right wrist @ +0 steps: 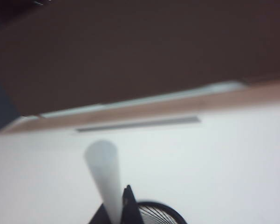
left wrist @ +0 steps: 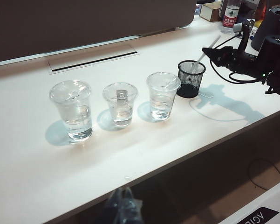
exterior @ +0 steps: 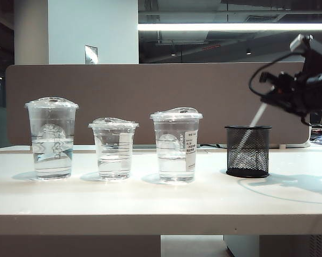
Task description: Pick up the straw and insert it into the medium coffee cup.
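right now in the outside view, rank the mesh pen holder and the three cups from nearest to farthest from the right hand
Measured from the right hand, shut on the straw at the far right:
1. Mesh pen holder, just below it.
2. Medium cup with sticker, right of centre.
3. Short cup, left of centre.
4. Tall cup, far left.

Office: desk divider [exterior: 150, 101], cable slot [left wrist: 93, 58]

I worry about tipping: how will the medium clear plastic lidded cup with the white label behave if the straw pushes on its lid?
The medium clear plastic lidded cup with the white label holds water low down, so it probably resists tipping. Its thin wall may flex. The smooth white table could let it slide.
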Controlling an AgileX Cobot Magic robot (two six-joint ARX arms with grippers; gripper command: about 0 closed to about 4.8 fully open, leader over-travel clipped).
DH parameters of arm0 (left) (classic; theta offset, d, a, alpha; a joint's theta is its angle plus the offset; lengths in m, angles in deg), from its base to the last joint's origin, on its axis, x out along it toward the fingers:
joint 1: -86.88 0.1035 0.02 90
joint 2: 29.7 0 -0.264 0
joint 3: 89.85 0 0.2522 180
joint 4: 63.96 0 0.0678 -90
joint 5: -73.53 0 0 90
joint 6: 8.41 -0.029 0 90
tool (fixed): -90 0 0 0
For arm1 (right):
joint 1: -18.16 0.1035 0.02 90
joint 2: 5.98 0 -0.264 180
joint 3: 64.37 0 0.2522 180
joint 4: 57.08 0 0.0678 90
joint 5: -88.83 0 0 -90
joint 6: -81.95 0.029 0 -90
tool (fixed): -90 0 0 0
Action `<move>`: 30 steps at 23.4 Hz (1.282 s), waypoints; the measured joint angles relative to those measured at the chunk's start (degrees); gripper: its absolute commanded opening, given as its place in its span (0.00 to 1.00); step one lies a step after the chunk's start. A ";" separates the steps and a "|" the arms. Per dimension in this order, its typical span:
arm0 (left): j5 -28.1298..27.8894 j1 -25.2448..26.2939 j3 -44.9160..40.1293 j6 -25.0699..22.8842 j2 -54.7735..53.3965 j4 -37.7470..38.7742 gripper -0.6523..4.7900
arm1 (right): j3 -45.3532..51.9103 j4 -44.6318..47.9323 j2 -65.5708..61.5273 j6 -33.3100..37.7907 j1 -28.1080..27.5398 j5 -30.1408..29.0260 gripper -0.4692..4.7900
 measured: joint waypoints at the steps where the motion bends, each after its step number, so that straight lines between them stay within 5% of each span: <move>1: 0.00 0.00 0.00 0.00 0.00 0.00 0.11 | 0.00 0.83 0.35 0.00 0.00 -0.79 0.09; 9: 0.00 0.00 0.00 0.00 0.00 0.00 0.11 | 0.00 -2.97 11.61 -3.61 0.13 -2.56 0.09; 13: 0.00 0.00 0.00 0.00 0.00 0.00 0.11 | -5.29 -21.09 22.51 -9.14 0.35 -10.73 0.09; 19: 0.00 0.00 0.00 0.00 0.00 -0.02 0.11 | -16.20 -36.83 27.34 -10.78 0.37 -15.32 0.18; 23: 0.00 0.00 0.00 0.00 -0.02 -0.02 0.11 | -27.15 -55.87 27.17 -11.69 3.15 -18.25 0.17; 30: 0.02 0.00 -0.15 0.00 -0.02 0.02 0.11 | -28.50 -60.83 26.91 -16.94 11.08 -15.96 0.17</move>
